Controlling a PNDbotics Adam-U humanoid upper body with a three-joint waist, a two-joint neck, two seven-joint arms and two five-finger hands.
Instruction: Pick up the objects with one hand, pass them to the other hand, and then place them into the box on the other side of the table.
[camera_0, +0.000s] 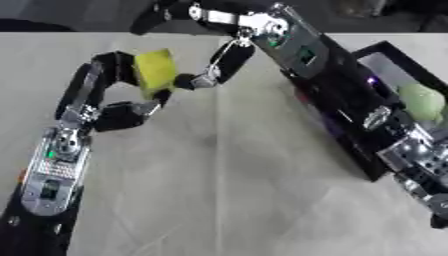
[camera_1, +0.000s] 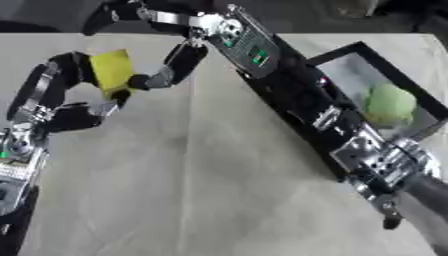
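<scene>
Above the pale table (camera_0: 227, 190), the left hand (camera_0: 109, 92) grips a yellow rectangular sponge block (camera_0: 155, 71), upright, touched from the right by one finger of the wide-open right hand.

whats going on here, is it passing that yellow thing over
Yes, it looks like a handover in mid-air. The left hand has its fingers curled round a yellow block above the table, and the right hand reaches across so one finger touches the block's side. A black box sits at the right side with a pale green object already inside.
</scene>
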